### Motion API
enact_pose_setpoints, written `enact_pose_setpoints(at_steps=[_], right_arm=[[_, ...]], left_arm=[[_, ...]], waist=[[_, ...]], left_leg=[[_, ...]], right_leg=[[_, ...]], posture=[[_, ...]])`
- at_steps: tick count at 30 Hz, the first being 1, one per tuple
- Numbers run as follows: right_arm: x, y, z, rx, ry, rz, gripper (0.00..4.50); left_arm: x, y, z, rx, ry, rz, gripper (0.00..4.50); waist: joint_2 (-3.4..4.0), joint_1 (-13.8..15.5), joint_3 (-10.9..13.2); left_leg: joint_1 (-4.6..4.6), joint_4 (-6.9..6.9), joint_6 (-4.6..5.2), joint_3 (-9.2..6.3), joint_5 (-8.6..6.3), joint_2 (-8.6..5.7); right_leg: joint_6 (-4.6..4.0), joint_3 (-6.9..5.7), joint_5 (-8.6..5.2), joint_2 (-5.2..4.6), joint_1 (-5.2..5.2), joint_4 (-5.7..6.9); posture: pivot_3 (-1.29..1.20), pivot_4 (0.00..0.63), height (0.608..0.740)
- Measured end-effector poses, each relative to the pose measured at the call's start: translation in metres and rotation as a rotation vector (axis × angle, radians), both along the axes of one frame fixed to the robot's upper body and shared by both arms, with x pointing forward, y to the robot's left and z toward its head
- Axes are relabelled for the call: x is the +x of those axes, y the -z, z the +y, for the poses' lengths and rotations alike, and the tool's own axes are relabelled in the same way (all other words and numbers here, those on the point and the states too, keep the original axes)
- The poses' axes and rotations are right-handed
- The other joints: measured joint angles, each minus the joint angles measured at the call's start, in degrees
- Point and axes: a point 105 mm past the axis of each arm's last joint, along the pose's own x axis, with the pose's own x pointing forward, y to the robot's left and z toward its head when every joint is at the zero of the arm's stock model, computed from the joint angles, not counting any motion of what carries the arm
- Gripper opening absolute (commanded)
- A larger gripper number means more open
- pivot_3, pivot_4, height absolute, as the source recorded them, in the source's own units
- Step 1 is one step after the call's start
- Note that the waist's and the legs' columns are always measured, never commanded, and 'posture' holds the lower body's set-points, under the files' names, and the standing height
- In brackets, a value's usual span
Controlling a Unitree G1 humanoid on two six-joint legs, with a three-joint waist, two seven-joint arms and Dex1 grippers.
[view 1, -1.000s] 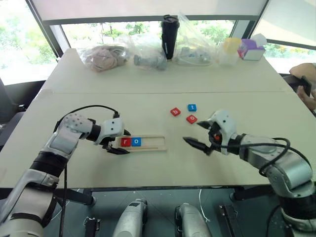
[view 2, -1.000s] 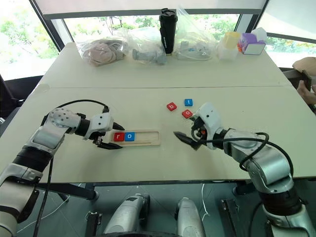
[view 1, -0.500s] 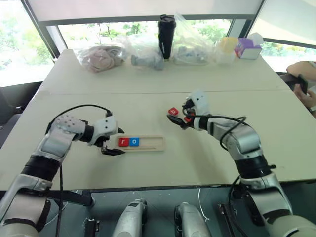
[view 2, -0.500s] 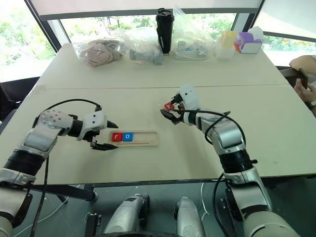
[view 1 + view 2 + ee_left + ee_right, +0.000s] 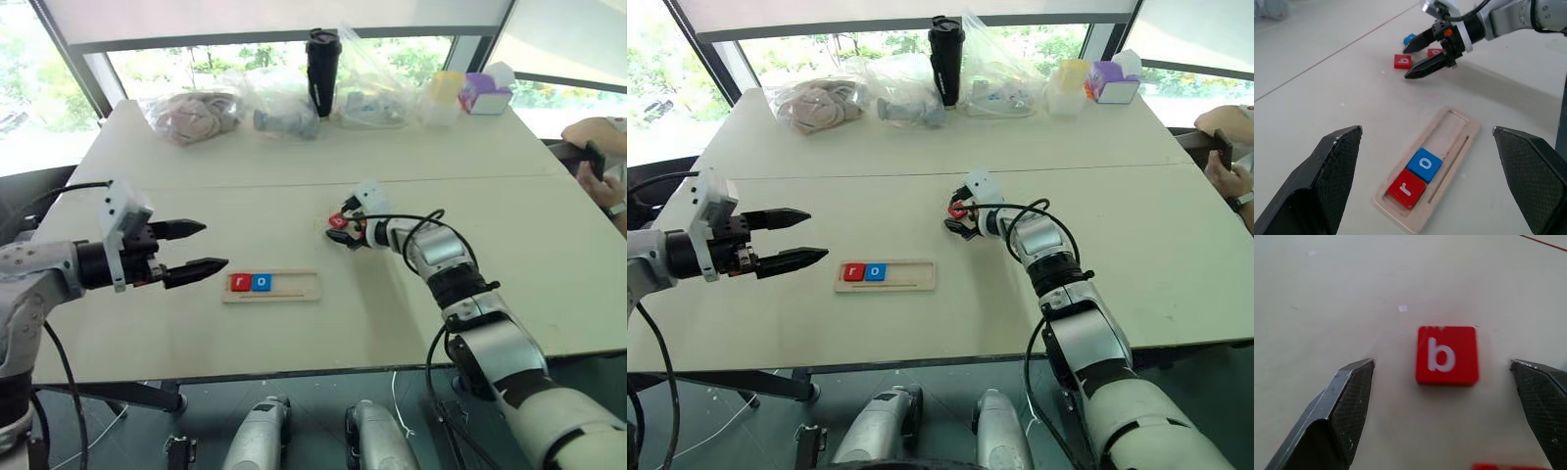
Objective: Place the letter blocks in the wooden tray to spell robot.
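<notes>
Left eye view: tray [image 5: 284, 287] lies at centre frame on the tabletop [image 5: 196, 166], holding the red r [image 5: 240, 283] and blue o [image 5: 262, 282] at its left end. Left gripper [image 5: 203, 247], fingers spread empty, hovers left of it.

Left wrist view: right gripper [image 5: 1416, 59] sits beside the b tile [image 5: 1402, 61].

Right wrist view: fingers [image 5: 1344, 401] stand apart, flanking that b tile, not touching.

Beige table [image 5: 294, 166] before bright windows [image 5: 59, 78]

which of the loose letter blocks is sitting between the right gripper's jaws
The red b block, framed by the open jaws of the right gripper. The other red block and the blue block lie beyond it.
</notes>
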Motion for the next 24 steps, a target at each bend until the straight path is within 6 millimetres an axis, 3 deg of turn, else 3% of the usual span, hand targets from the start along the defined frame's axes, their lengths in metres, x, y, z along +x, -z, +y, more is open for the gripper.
enact_pose_setpoints(at_steps=[2, 7, 10, 14, 17, 19, 21, 24], right_arm=[[0.002, -0.001, 0.003, 0.011, 0.001, 0.007, 3.67], [0.006, -0.001, 0.004, 0.008, 0.013, 0.01, 1.17], [0.006, -0.001, 0.005, 0.013, 0.014, 0.015, 1.18], [0.005, -0.01, -0.001, 0.009, 0.017, -0.01, 1.18], [-0.002, -0.031, -0.028, -0.005, 0.084, -0.071, 1.18], [-0.015, -0.046, -0.061, -0.008, 0.187, -0.096, 1.18], [-0.029, -0.056, -0.08, 0.025, 0.282, -0.087, 1.18], [-0.056, -0.048, -0.095, 0.131, 0.428, 0.003, 1.18]], left_arm=[[0.0, 0.007, 0.0, -0.008, -0.026, 0.019, 4.5], [0.001, 0.012, 0.0, -0.011, -0.063, 0.027, 4.5], [0.003, 0.011, 0.0, -0.011, -0.071, 0.021, 4.5], [0.006, 0.005, -0.016, -0.029, -0.014, -0.003, 4.5], [0.006, 0.006, -0.028, -0.028, 0.03, -0.003, 4.5], [0.005, 0.012, -0.035, -0.025, 0.057, 0.011, 4.5], [0.005, 0.016, -0.043, -0.032, 0.081, 0.024, 4.5], [0.008, 0.013, -0.056, -0.065, 0.116, 0.001, 4.5]], waist=[[0.0, 0.0, 0.0], [0.0, -0.01, 0.0], [0.0, -0.02, 0.0], [0.0, 0.42, 0.0], [0.0, 0.78, 0.0], [0.0, 1.16, 0.0], [-0.01, 1.3, -0.01], [-0.02, 1.17, -0.03]], left_leg=[[0.0, -0.04, -0.03, 0.0, 0.02, 0.0], [-0.01, -0.13, -0.07, 0.0, 0.03, 0.0], [0.0, -0.15, -0.08, 0.0, 0.04, 0.0], [-0.04, -0.15, -0.1, -0.01, 0.05, -0.01], [-0.11, -0.16, -0.09, -0.01, 0.05, -0.06], [-0.14, -0.19, -0.08, 0.0, 0.03, -0.07], [-0.15, -0.24, -0.07, 0.02, 0.03, -0.02], [-0.09, -0.26, -0.07, -0.01, 0.04, 0.1]], right_leg=[[0.0, 0.02, 0.0, 0.02, -0.03, 0.01], [-0.01, 0.04, 0.0, 0.03, -0.08, 0.01], [-0.01, 0.04, 0.01, 0.04, -0.09, 0.01], [-0.01, 0.04, 0.0, 0.03, -0.11, 0.01], [-0.01, 0.05, 0.0, -0.04, -0.14, -0.01], [-0.01, 0.08, 0.0, -0.08, -0.19, -0.02], [-0.02, 0.1, 0.0, -0.09, -0.21, -0.02], [-0.07, 0.09, -0.03, -0.06, -0.21, 0.04]], posture=[[0.0, 0.15, 0.74], [0.0, 0.15, 0.74], [0.0, 0.15, 0.74], [0.0, 0.15, 0.74], [0.0, 0.15, 0.74], [0.0, 0.15, 0.74], [0.0, 0.15, 0.74], [0.0, 0.15, 0.74]])
